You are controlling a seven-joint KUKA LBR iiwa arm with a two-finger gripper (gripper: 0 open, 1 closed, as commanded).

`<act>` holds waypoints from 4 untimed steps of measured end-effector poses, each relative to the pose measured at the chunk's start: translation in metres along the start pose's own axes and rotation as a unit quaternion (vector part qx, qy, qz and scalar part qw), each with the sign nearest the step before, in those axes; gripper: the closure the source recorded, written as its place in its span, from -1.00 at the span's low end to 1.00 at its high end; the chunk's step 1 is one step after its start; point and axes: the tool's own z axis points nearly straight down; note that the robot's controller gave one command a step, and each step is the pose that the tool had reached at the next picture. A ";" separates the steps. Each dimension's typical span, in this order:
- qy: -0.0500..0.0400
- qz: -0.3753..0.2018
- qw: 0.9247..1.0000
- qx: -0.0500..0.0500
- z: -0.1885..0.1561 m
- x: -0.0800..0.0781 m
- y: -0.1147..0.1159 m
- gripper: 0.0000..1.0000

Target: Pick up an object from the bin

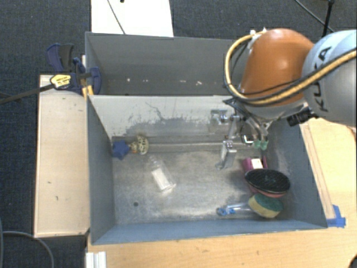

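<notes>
Hovering right of centre, the gripper (226,161) should line up squarely over the neighbouring pink block (252,163); jaw spread: cannot tell.

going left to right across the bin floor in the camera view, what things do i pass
blue piece -> small gold-coloured piece -> clear little bottle -> black round disc

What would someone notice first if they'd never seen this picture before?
The robot's big orange cover, at the upper right over the grey bin, catches the eye first. Below it the gripper hangs near a black round disc at the bin's right side, and a small clear bottle lies alone on the middle of the floor.
</notes>
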 end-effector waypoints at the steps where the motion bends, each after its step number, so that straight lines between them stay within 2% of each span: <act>1: 0.001 -0.081 0.997 0.001 0.107 0.041 -0.055 -1.00; 2: -0.003 -0.244 0.970 -0.002 0.124 0.079 -0.116 -1.00; 3: -0.008 -0.386 0.923 0.003 0.120 0.068 -0.189 -1.00; 4: -0.019 -0.464 0.886 0.005 0.123 0.065 -0.178 -1.00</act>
